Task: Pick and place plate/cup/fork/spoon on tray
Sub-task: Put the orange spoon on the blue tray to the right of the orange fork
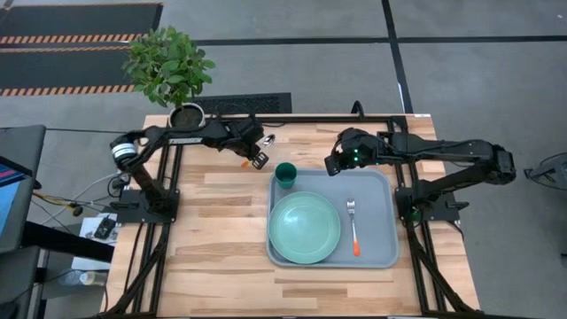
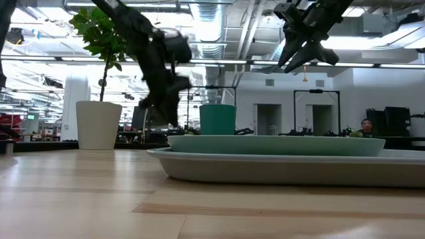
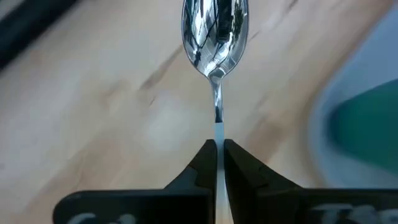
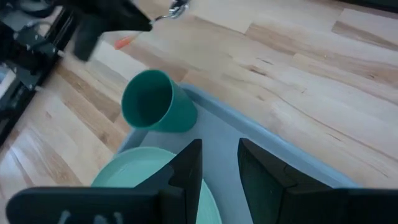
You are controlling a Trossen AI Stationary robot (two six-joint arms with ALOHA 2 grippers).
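Observation:
My left gripper (image 1: 256, 154) is shut on the orange-handled spoon (image 3: 214, 31) over the bare table, just left of the tray's far left corner. The light blue-grey tray (image 1: 379, 190) holds the mint-green plate (image 1: 304, 228), the dark-green cup (image 1: 285, 174) upright at its far left corner, and the fork (image 1: 353, 226) lying flat to the right of the plate. My right gripper (image 4: 219, 162) is open and empty above the far part of the tray (image 4: 261, 149), to the right of the cup (image 4: 155, 102). My left gripper pinches the spoon's pale handle part (image 3: 217, 134) between its two fingertips, just behind the bowl. The spoon lies along the fingers, with its bowl sticking out ahead of them and its orange handle end (image 4: 124, 42) behind. It appears lifted off the table.
A white pot (image 1: 187, 115) with a leafy plant stands at the table's far left, behind my left arm. Bare wood lies to the left of and in front of the tray. Dark frame rails run along both sides of the table.

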